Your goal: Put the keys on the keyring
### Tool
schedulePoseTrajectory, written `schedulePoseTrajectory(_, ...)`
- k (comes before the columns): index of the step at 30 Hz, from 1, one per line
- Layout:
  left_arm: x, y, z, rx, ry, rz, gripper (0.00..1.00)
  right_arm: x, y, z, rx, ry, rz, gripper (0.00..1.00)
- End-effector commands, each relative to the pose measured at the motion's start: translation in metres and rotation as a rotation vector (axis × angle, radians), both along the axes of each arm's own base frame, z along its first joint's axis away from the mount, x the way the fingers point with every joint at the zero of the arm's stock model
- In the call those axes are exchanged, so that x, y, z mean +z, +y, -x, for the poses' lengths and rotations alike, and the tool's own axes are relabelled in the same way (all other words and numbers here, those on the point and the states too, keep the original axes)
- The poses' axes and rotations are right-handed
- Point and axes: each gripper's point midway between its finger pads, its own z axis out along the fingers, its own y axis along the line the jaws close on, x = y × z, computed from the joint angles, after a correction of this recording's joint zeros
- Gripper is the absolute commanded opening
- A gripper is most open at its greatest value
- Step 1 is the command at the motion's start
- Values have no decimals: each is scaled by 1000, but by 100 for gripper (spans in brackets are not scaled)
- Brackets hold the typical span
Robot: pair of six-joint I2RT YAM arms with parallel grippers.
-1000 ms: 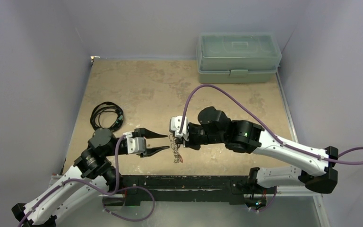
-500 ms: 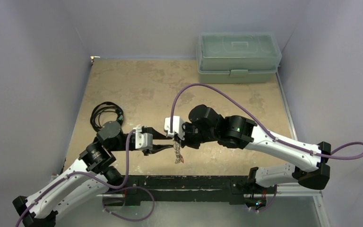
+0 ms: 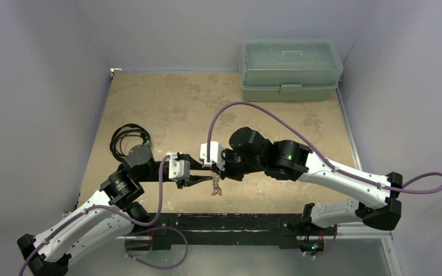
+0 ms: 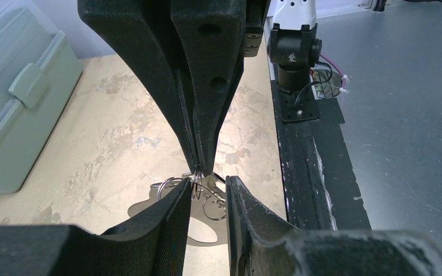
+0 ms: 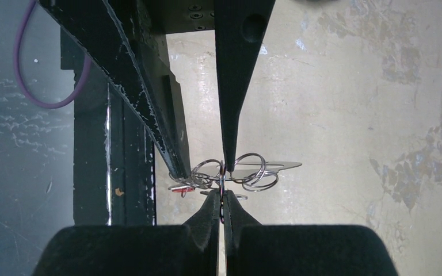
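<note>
Keyring: the keyring (image 4: 207, 230) is off the surface, hanging low in the centre of the top view where the two arms meet. From my left wrist camera its flat silvery plate shows in the gap between my own fingers. From the right wrist camera I see it almost edge-on.
Wire ring: a thin wire ring (image 5: 222, 175) sits at the top of the bunch. I judge the plate hangs from it, which leaves the loops free to be worked from the side.
Keys: a red-headed key (image 5: 181, 188) pokes out at the left of the cluster of rings. The other keys I cannot pick out, and I cannot say whether any is properly threaded.
Right gripper: the right gripper (image 5: 221, 195) is closed tight on the wire ring and acts as the hanger for the bunch.
Left gripper: the left gripper (image 4: 206, 187) is partly open, its fingertips astride the rings and plate from the opposite side. I see a gap and no firm hold. I cannot tell whether a pad touches metal.
Surface: the tan surface (image 3: 167, 103) lies below the bunch, so anything that slips should land there.
Further out: a coiled black cable (image 3: 129, 140) lies at centre left, and a closed green box (image 3: 290, 69) sits at upper right, both well apart from the work.
</note>
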Motion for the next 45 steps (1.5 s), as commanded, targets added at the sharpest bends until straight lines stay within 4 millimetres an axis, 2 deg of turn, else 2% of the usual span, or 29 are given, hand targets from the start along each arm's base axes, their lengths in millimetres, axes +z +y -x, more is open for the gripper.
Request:
schedulePoseTrajectory(1,23,-4,4,-29,-39,54,27,32,6,2,31,-32,-92,0)
schedulePoseTrajectory(9,24,-5,4,-38,-36,58,27,33,8,4,38,-29,-98,0)
schedulePoseTrajectory(15,23,-6,4,-40,-31,57,21,33,9,4,44,-28,-102,0)
schedulePoseTrajectory(30,19,-7,2,-38,-18,50,21,35,10,7,58,-25,-115,0)
schedulePoseTrajectory(38,16,-8,2,-42,-10,44,10,35,11,7,61,-25,-117,0)
schedulePoseTrajectory(45,12,-9,1,-40,0,38,11,37,11,8,66,-25,-125,0)
